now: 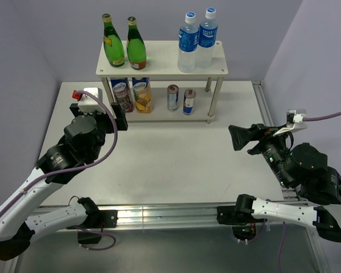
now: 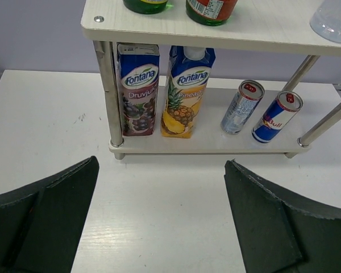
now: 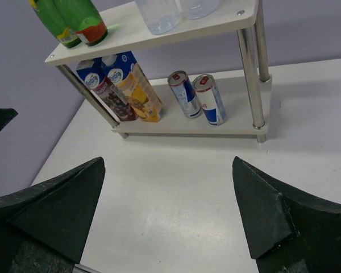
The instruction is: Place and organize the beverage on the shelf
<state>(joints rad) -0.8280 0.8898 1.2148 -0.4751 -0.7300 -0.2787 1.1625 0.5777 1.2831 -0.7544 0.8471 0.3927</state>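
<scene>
shelf (image 1: 162, 57) upright at far centre of table (image 1: 182, 165). top tier: two green bottles (image 1: 113, 41) left, two water bottles (image 1: 188, 42) right. lower tier: two Fontana cartons (image 2: 139, 88) left, two cans (image 2: 242, 107) right. left gripper (image 2: 162, 219) released, jaws wide, empty, near shelf's front left corner. right gripper (image 3: 167, 216) released, empty, over table's right side, well apart from shelf.

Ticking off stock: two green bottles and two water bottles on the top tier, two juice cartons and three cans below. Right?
No: the left wrist view shows only two cans on the lower tier of the shelf, a silver can and a blue can. The rest is right.
</scene>
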